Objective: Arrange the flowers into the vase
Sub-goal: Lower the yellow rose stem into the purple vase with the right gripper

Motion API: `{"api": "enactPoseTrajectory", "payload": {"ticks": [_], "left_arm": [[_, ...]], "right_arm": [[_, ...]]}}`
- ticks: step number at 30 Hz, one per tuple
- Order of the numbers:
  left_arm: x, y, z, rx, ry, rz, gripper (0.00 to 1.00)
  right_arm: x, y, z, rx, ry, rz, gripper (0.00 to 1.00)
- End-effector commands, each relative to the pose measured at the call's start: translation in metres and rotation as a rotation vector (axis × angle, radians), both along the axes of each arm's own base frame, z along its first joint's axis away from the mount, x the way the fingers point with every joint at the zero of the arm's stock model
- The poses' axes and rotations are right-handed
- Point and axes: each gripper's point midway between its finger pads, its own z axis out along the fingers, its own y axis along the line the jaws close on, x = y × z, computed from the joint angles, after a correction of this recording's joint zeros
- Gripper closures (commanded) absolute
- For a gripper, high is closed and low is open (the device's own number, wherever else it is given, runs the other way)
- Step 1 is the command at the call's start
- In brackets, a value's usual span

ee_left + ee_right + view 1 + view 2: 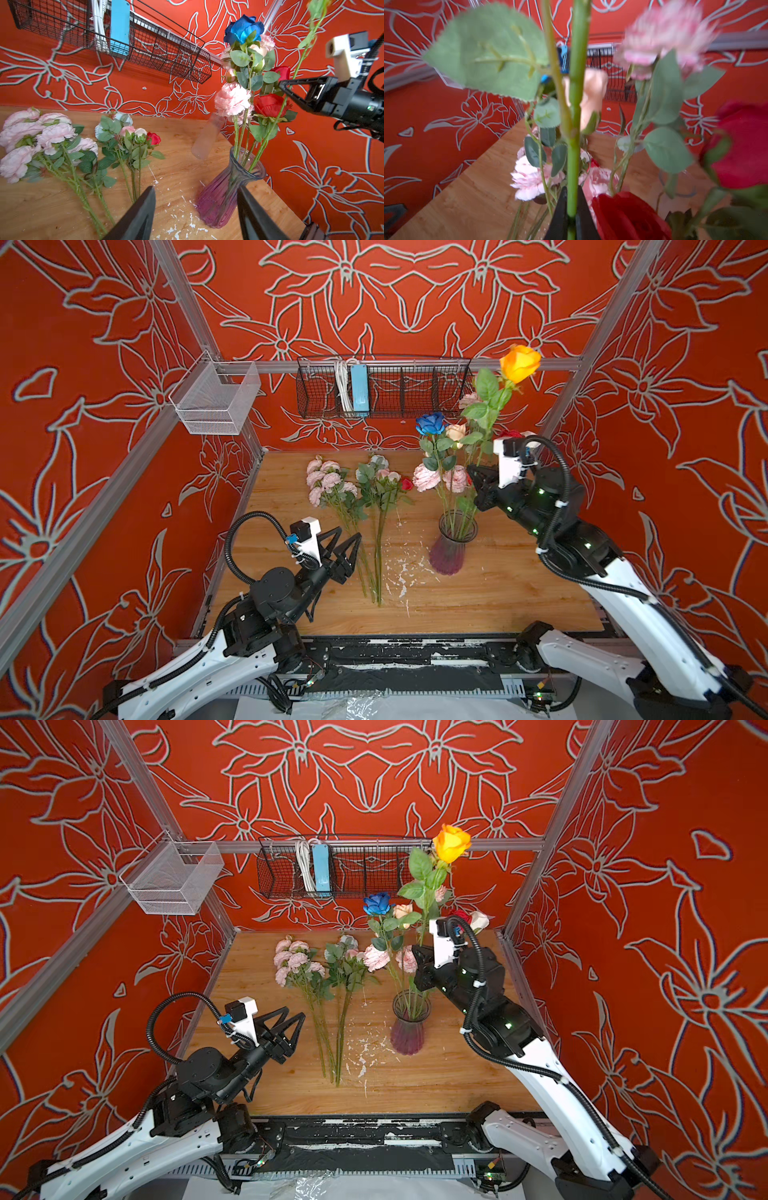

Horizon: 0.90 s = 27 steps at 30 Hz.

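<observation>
purple vase (448,556) holds one orange rose (519,362), one blue rose (431,423).

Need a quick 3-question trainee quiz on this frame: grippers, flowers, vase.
1. True or false: the left gripper grips a stem.
2. Which bloom tops the stem clamped by the right gripper? A) blue rose B) orange rose C) red rose
3. How many bunches lie flat on the table, outside the vase?

Key: 1 false, its jaws are open and empty. 2 B. 3 two: the pink bunch and the mixed bunch.
</observation>
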Motion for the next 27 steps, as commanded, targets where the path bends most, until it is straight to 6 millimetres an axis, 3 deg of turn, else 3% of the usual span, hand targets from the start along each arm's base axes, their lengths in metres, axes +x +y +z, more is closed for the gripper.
{"api": "enactPoseTrajectory", "payload": {"ticks": [1,5,9,18,22,27], "left_arm": [[0.002,0.009,0.005,-0.023,-0.005,0.046,0.36],[0.004,0.001,0.005,0.003,-0.010,0.030,0.35],[0.007,-0.005,0.004,0.014,-0.009,0.020,0.35],[0.012,-0.015,-0.001,0.028,0.008,0.007,0.34],[0.015,-0.016,-0.010,0.038,0.030,0.018,0.34],[0.026,-0.007,-0.040,0.051,0.118,0.113,0.33]], "right_arm": [[-0.007,0.004,-0.007,0.020,0.010,0.022,0.99],[-0.019,0.009,-0.033,-0.031,0.067,0.059,0.94],[-0.034,0.006,-0.033,-0.039,0.064,0.073,0.67],[-0.056,-0.008,-0.017,-0.003,0.044,0.068,0.56],[-0.064,-0.036,-0.020,0.021,0.099,-0.051,0.53],[-0.086,-0.083,-0.046,0.024,0.207,-0.230,0.50]]}}
